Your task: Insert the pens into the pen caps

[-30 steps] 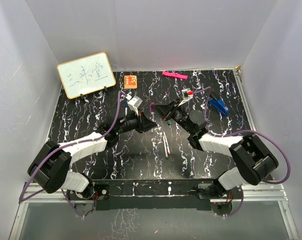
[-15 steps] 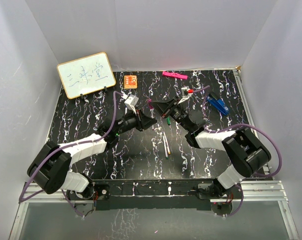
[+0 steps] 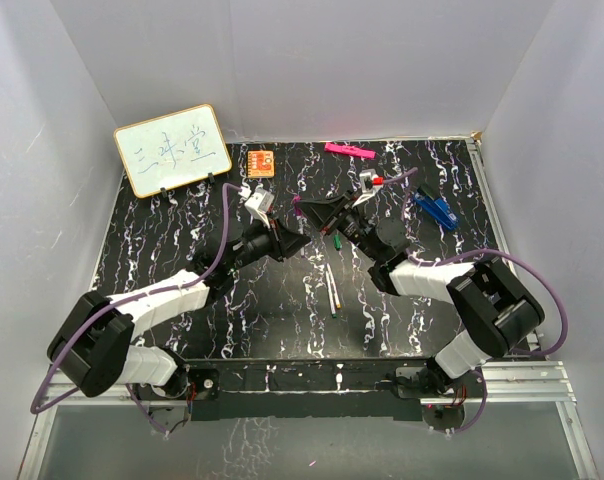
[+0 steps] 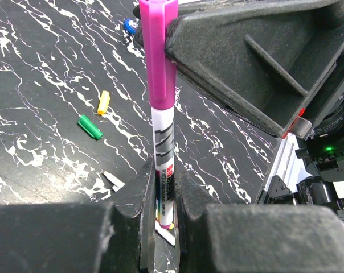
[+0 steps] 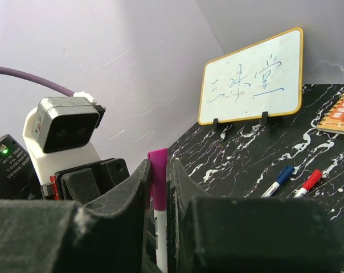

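Mid-air hold above the black marbled counter [image 3: 152, 240], both arms meeting at centre.
Your left gripper [image 4: 163, 196] is closed narrow on the barrel of a slim white marker pen [image 4: 163, 142], which stands upright in the left wrist view. A magenta plastic cap [image 4: 159, 57] sits over the pen's upper end, pinched by your right gripper [image 5: 156, 170]. A short green cap [image 4: 90, 126] and a short yellow cap [image 4: 103, 102] lie loose on the counter, near each other.

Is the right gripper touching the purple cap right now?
Touching. The right wrist view shows the purple cap pinched in the right gripper, with no gap at either finger.
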`<state>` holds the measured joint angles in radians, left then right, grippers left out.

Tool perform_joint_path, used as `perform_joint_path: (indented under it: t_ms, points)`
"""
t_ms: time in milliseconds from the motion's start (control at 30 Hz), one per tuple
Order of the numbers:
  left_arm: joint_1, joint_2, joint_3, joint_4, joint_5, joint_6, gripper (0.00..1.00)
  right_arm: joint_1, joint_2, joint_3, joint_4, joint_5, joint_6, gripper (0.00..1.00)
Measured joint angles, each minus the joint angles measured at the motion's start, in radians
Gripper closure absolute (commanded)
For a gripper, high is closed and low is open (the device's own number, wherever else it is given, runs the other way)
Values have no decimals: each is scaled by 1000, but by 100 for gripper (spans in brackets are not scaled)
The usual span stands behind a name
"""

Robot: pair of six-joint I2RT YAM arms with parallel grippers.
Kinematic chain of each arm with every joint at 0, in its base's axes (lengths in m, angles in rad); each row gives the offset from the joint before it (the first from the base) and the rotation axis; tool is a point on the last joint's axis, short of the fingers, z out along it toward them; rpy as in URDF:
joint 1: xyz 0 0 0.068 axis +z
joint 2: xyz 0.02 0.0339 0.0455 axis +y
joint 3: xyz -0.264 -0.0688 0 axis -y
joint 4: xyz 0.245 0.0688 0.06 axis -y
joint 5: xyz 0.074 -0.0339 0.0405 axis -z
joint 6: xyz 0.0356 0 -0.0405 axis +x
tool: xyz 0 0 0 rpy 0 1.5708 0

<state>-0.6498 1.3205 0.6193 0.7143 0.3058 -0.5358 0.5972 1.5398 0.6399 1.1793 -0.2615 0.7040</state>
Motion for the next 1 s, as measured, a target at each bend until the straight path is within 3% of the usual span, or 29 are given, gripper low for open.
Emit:
perform_joint_path:
  t_ms: [800,1000]
  points:
    - [25,-31,-11,-32,-11,49,100,36,13,14,-27,64,-17,100]
    - [39,-32,63,-211,-14,102,100,45,-13,36,-129,127,-24,84]
